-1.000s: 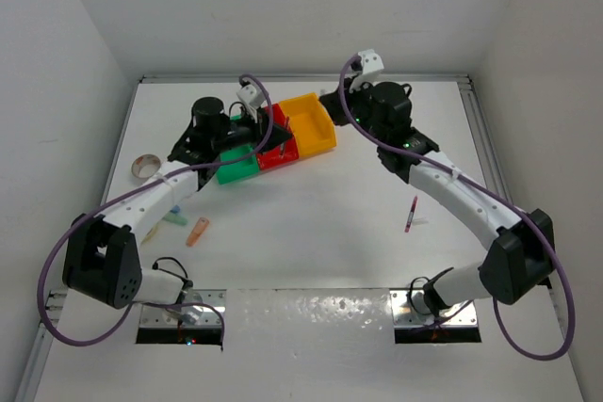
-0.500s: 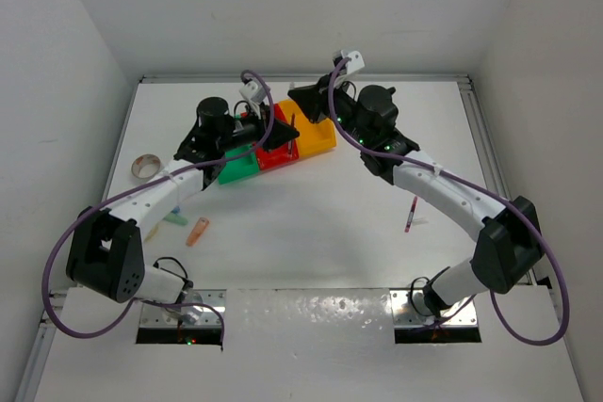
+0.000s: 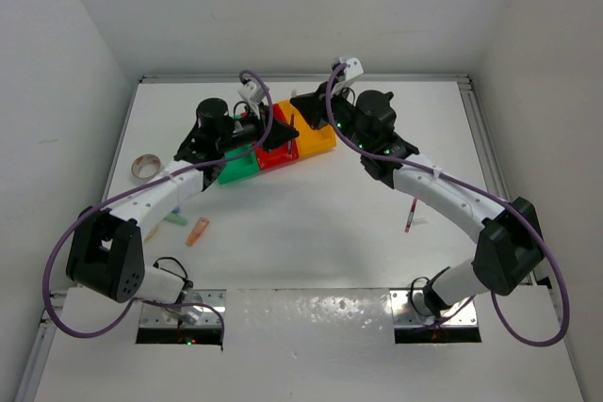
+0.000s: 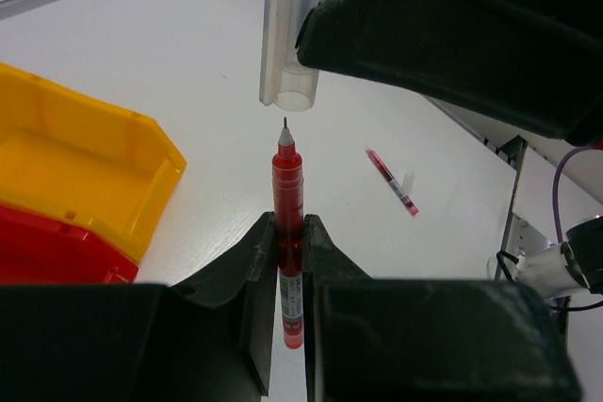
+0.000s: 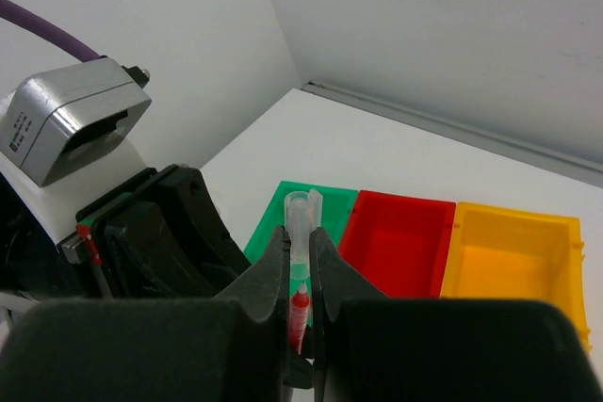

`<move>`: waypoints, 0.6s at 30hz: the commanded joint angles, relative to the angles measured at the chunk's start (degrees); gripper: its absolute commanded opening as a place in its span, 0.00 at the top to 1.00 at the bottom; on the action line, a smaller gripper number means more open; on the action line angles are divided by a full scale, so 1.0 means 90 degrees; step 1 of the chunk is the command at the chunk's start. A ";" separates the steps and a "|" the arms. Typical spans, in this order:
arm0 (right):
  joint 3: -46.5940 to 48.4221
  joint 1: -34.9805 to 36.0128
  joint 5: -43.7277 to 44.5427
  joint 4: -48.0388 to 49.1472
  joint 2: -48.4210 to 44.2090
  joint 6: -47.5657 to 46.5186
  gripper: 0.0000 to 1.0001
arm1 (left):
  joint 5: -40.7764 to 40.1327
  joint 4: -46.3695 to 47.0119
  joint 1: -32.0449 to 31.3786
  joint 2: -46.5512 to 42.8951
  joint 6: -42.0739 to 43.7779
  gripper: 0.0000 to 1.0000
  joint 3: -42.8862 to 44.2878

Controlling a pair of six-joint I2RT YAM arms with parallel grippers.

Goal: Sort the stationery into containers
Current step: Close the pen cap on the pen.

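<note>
My left gripper [image 4: 287, 225] is shut on a red pen [image 4: 286, 171], tip pointing up. My right gripper [image 5: 301, 237] is shut on a clear pen cap [image 5: 300, 218], whose open end sits just above the pen tip [image 4: 284, 122], with a small gap. In the top view both grippers meet over the joined bins: left gripper [image 3: 278, 134], right gripper [image 3: 303, 105]. The green bin [image 3: 237, 168], red bin [image 3: 276, 155] and yellow bin [image 3: 318, 138] lie below. A second red pen [image 3: 411, 214] lies on the table at the right.
A clear tape roll [image 3: 144, 168] lies at the far left. An orange stick [image 3: 197, 231] and a teal stick [image 3: 175, 219] lie by the left arm. White walls enclose the table on three sides.
My right gripper has swung left over the bins, bringing the clear cap up to the pen tip. My left gripper has shifted only slightly.
</note>
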 commanded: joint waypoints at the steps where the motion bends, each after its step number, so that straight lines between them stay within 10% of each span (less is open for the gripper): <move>1: -0.0019 0.0049 0.0096 0.0080 -0.0283 -0.0055 1.00 | -0.0023 0.0295 0.0038 -0.0174 -0.0009 1.00 -0.0035; 18: -0.0097 0.0098 0.0087 0.0187 -0.0068 0.0101 1.00 | -0.0081 0.0295 0.0038 -0.0213 -0.0009 1.00 -0.0074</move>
